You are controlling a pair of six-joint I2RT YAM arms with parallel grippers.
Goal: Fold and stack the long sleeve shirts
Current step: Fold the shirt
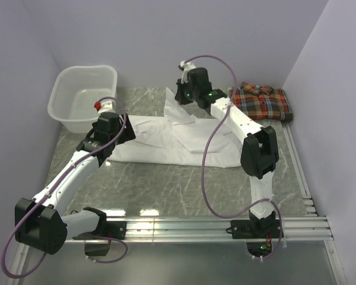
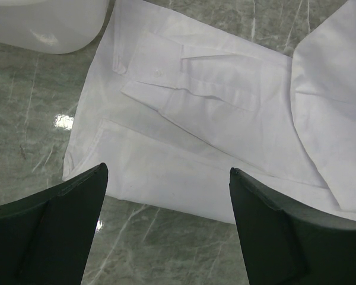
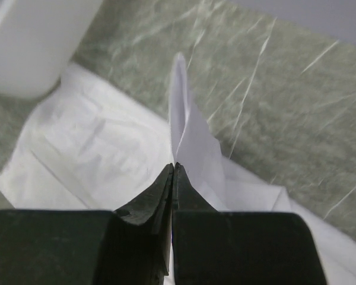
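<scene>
No text, label, brand, number or sign can be read in any of the views. The white shirt (image 1: pixel 160 148), the plaid shirt (image 1: pixel 264 104) on the far right and the basket (image 1: pixel 86 69) on the far left carry no readable print. A small red part (image 1: pixel 97 105) on the left arm is too small to tell.

On the left wrist camera, the laundry basket (image 2: pixel 41 24), ahead and to the left of the left gripper (image 2: pixel 167 171), is cut off by the top edge. The white shirt (image 2: pixel 225 101) runs out of view on the gripper's right. Ahead-left of the right gripper (image 3: pixel 174 166) the basket is only a blur. How much cloth sits between its closed fingertips is hidden.
</scene>
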